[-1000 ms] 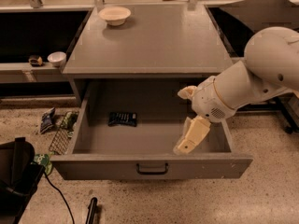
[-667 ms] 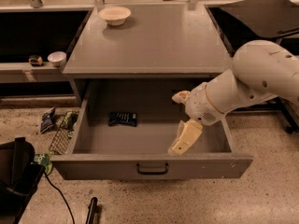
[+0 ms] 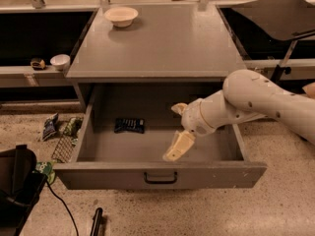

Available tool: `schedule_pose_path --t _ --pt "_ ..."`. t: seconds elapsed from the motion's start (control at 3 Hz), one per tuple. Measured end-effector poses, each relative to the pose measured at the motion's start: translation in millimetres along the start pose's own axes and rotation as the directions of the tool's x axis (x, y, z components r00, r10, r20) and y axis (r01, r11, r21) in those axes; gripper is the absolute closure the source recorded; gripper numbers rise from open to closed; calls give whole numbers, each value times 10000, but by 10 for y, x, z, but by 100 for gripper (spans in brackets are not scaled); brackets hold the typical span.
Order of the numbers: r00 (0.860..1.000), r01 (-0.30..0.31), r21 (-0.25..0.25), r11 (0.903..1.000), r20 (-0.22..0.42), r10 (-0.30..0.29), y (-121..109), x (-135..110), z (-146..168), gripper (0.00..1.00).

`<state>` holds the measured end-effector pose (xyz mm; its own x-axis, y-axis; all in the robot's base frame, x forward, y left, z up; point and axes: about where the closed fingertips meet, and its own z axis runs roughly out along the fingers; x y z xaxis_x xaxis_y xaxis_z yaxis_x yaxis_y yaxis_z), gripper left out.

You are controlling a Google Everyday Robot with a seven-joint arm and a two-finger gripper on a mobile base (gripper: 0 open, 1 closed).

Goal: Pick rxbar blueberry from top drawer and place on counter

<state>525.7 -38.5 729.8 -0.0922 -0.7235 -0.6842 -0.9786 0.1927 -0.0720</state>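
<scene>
Navy rxbar blueberry point(image 3: 129, 125) lies apart from the hand point(image 3: 172, 133), inside top drawer point(image 3: 211, 175).

The gripper point(image 3: 173, 132) is further left inside the drawer point(image 3: 98, 177) than a second ago, now over the middle of its floor. It is nearer the bar point(image 3: 130, 125) but not touching it. The arm point(image 3: 256, 100) stretches further left across the drawer's right half.

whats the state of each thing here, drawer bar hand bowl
drawer: open
rxbar: lying flat on the drawer floor, back left, not held
hand: open, inside the drawer, right of the rxbar, apart from it
bowl: upright on the counter, back left
</scene>
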Motion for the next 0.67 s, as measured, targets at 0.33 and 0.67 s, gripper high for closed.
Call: schedule_pose_path --t 0.33,0.67 --pt "9989 -222 385 9990 410 206 -254 -6 329 0" --pt "9951 -258 320 9992 961 226 -463 -49 684 0"
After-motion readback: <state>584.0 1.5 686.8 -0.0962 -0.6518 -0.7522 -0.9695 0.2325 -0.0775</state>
